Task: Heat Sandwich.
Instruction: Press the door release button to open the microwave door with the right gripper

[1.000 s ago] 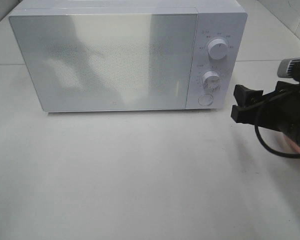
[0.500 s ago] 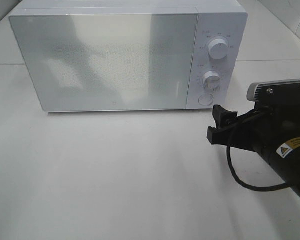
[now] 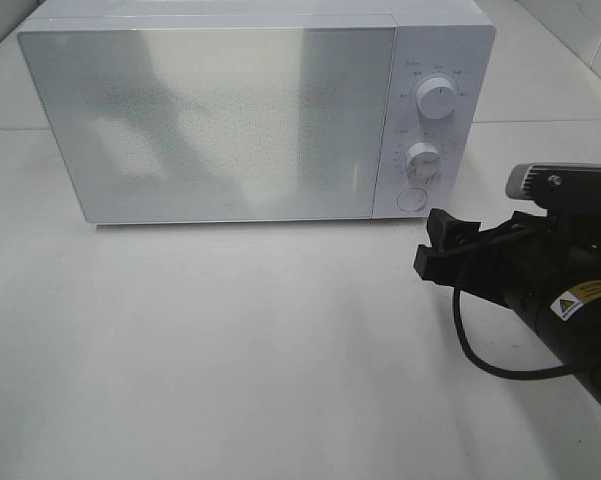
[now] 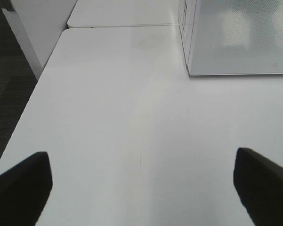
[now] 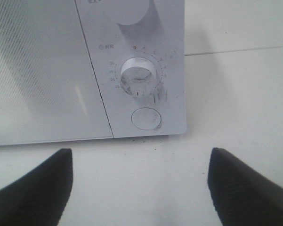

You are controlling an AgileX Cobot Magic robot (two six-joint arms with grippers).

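The sandwich is out of view. A white microwave (image 3: 210, 120) stands at the back of the table with its door shut. On its right panel are two knobs, the lower one (image 3: 423, 158) just above a round button (image 3: 411, 199). My right gripper (image 3: 432, 245) is open and empty, hovering just in front of and to the right of that button and pointing at the panel. The right wrist view shows the lower knob (image 5: 139, 77) and the button (image 5: 146, 118) straight ahead between the spread fingers (image 5: 37, 188). My left gripper (image 4: 141, 155) is open and empty over bare table, left of the microwave (image 4: 240, 37).
The white table (image 3: 230, 340) stretches in front of the microwave. Its left edge (image 4: 33, 94) shows in the left wrist view, with dark floor beyond it. A black cable (image 3: 480, 350) loops under the right arm.
The right arm came in from the right edge, bringing its gripper left and toward the table's front, then barely moved. Its jaws stayed equally wide.
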